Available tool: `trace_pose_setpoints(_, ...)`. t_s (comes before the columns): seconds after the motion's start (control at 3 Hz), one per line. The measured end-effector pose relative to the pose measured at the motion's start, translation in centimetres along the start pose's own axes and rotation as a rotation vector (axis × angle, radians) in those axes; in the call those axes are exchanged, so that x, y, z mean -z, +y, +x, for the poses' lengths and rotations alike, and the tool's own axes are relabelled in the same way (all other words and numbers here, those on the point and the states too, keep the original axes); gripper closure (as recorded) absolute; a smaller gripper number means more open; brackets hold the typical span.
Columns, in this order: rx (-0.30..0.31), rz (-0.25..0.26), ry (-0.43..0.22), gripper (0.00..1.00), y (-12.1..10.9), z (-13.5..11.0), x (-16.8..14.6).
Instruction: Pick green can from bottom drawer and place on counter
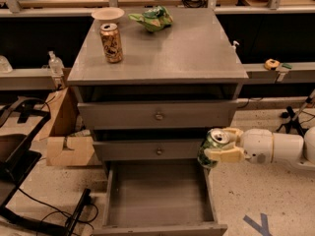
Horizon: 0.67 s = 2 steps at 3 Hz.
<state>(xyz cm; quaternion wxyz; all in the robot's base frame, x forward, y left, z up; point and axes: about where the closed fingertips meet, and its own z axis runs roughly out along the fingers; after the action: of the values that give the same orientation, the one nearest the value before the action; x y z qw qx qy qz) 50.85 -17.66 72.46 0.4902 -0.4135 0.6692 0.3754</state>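
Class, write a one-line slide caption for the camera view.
The cream two-finger tool grips a small green drink can above the right edge of the open grey bottom drawer.

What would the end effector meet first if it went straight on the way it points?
The end effector, holding the green can, points left beside the middle drawer. Straight on, the can would likely meet that drawer's right end first; depth is unclear.
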Motion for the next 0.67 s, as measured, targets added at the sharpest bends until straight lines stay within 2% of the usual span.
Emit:
trace_pose_setpoints(0.33, 0.008, 0.009, -0.006, 1.0, -1.1, -2.8, 0.6)
trace_pose_setpoints(0.67, 0.002, 0.036, -0.014, 1.0, -3.3, -8.4, 2.5)
